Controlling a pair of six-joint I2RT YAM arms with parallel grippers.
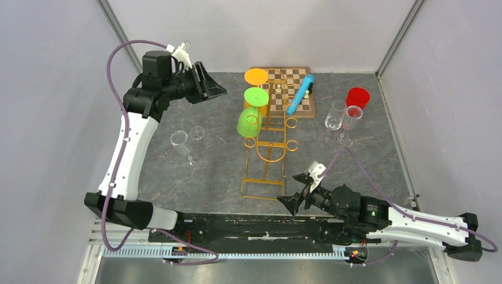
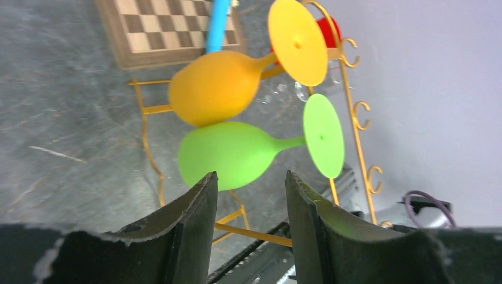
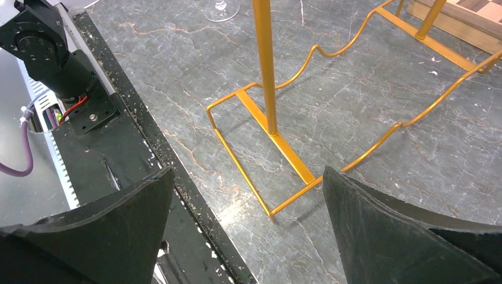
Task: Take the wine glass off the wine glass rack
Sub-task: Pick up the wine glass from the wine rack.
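Near the middle of the worktop, a green wine glass was pictured hung by its foot on the gold wire rack, just under an orange glass, the two bowls apparently touching. The left tool was held facing the green bowl, jaws apart and nothing between them. The right tool was poised low beside the rack's base, jaws spread wide and empty. A hasty pull, it was judged, could leave the foot snagged on its hook, the orange glass knocked loose, or the light rack tipped, its base being unpinned.
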